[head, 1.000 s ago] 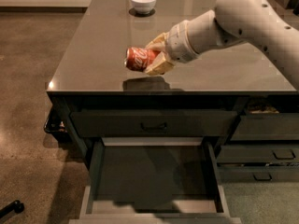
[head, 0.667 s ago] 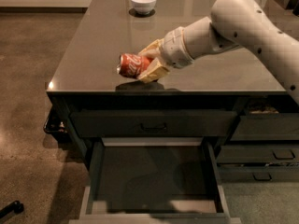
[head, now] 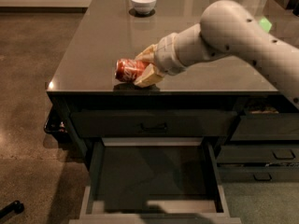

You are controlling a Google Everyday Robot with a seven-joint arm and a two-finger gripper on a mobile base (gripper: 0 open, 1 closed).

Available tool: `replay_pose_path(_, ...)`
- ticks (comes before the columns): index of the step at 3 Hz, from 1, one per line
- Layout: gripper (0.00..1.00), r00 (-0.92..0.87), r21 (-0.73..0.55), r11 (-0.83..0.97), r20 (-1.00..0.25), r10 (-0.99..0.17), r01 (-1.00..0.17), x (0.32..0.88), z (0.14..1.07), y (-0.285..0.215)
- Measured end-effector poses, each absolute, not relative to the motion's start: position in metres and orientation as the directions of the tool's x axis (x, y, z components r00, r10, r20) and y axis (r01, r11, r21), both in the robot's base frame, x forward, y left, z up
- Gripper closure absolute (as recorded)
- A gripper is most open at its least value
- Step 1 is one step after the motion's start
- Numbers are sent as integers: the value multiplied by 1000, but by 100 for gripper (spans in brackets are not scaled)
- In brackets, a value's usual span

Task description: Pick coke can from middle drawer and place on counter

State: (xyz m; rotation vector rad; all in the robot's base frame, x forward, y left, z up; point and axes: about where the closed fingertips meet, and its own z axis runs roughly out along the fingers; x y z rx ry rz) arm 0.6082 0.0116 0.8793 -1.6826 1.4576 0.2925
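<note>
Low over the glossy counter [head: 103, 36], near its front edge, the gripper [head: 141, 69] is pinching the coke can [head: 127, 70] sideways; placing is underway, likely needing lowering, then release.

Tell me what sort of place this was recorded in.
Probably a kitchen or break room: a glossy counter over dark cabinetry with the middle drawer pulled open, a white bowl at the back, and the hand gripping a coke can sideways near the counter's front edge.
</note>
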Motion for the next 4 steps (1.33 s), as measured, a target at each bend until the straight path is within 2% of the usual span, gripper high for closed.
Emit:
replay_pose_path(1,100,275,-521,119,-615,-739,-845,624,876,19)
replay_pose_path(3,100,233,-539,176,-605,-761,-824,650,868,26)
replay_pose_path(4,87,231,-537,179,-607,-760,-824,653,868,27)
